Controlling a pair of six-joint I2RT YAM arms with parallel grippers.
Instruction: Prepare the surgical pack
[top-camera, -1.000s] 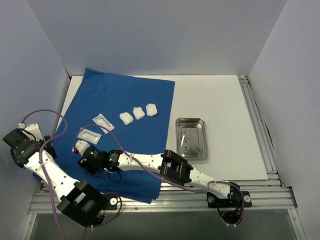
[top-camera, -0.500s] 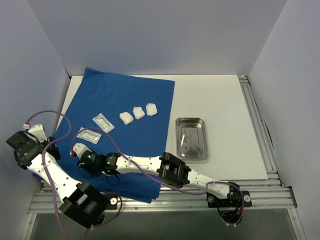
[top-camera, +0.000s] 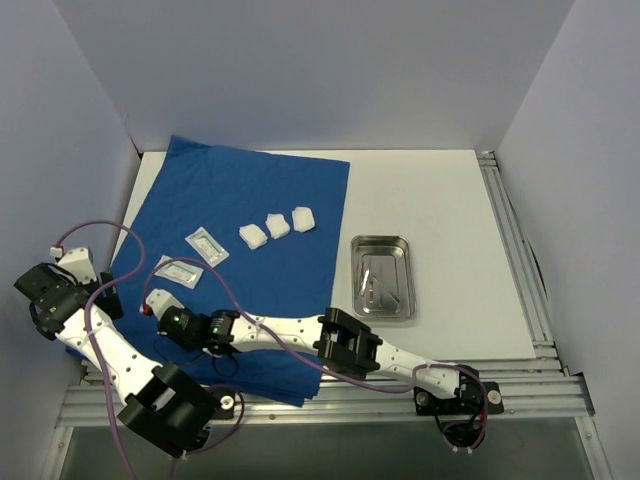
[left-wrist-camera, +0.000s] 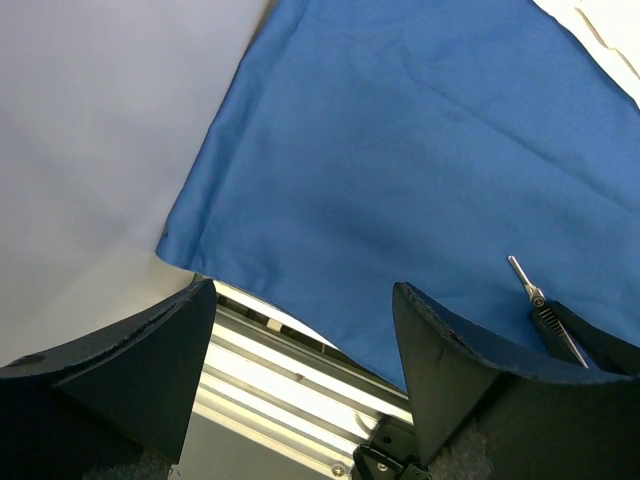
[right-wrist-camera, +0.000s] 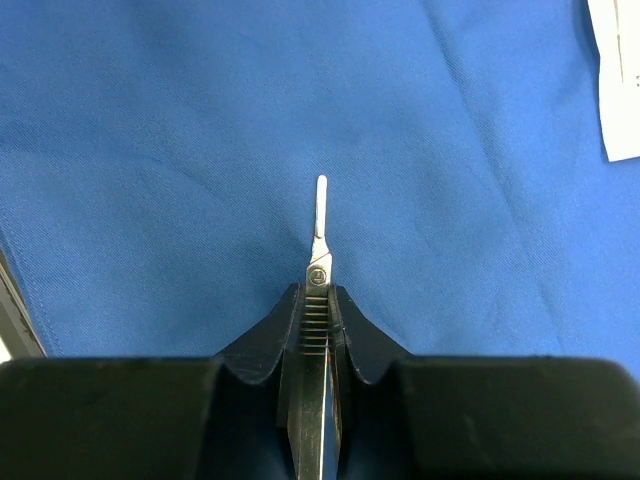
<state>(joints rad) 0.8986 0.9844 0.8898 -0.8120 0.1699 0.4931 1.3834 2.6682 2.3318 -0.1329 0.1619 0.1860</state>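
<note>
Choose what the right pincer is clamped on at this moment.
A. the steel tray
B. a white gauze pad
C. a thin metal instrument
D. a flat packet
C: in the right wrist view the right pincer is closed on the thin metal instrument, whose tip sticks out from between the fingers over the blue cloth.

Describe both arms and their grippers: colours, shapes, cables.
The left arm and right arm are white links joined by chunky black housings. A looping purple cable trails along each. The left gripper has broad, matte black, wedge-shaped fingers. The right gripper is black too, its fingers tapering to narrow tips.
</note>
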